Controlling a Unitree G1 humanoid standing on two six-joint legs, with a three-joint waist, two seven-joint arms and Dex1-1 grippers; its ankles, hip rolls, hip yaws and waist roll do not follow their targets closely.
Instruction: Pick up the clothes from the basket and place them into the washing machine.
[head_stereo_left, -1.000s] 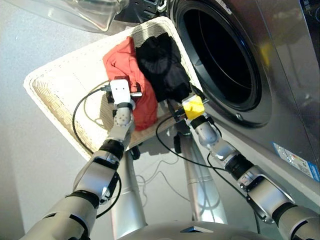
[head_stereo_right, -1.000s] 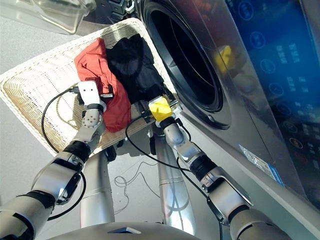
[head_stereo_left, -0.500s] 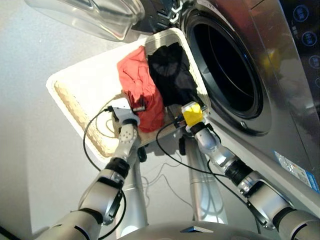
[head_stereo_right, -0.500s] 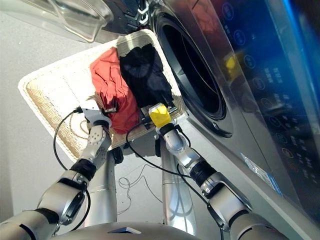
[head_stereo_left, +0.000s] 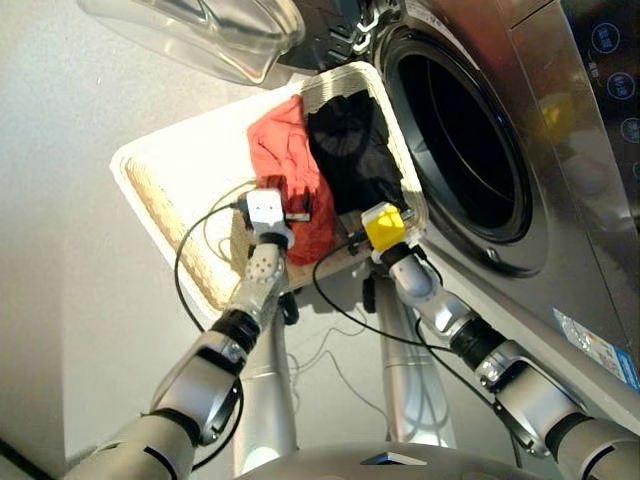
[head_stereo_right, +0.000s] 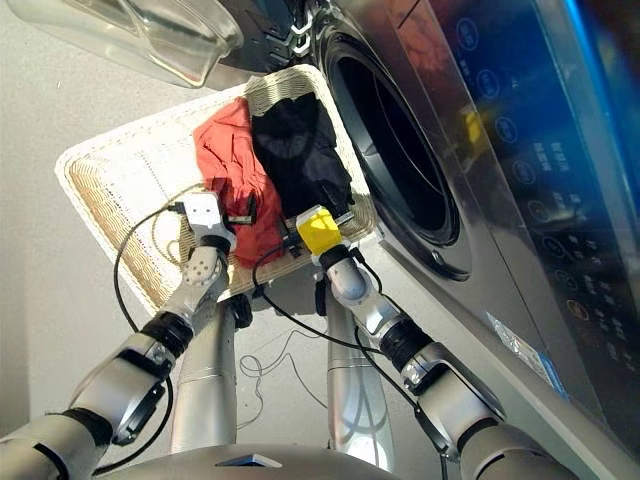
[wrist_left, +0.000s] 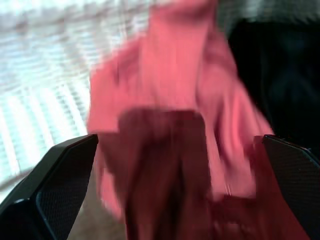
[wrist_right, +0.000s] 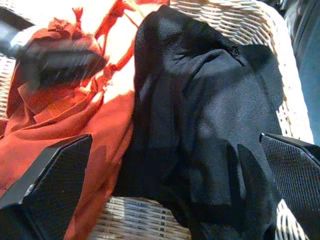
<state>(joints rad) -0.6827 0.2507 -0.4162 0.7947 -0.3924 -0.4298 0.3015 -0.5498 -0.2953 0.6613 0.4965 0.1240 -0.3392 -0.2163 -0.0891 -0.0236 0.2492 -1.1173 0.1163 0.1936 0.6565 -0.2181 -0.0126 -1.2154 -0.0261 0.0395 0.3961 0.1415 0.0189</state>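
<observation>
Left gripper (head_stereo_left: 292, 212) now further over the red-orange garment (head_stereo_left: 290, 170), away from the basket's (head_stereo_left: 170, 175) bare ribbed bottom.

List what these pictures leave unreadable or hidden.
- Washing machine drum: dark inside in both eye views, contents unreadable.
- Third garment: only the red-orange one and black one show in the basket.
- Left pincer: motion blur smears the cloth, contact unclear.
- Blue sticker: print too small.

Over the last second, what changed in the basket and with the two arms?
Mostly the camera shifted. The left gripper stays open over the red-orange garment; the right gripper stays open over the black garment. Both garments remain in the basket; nothing grasped.
</observation>
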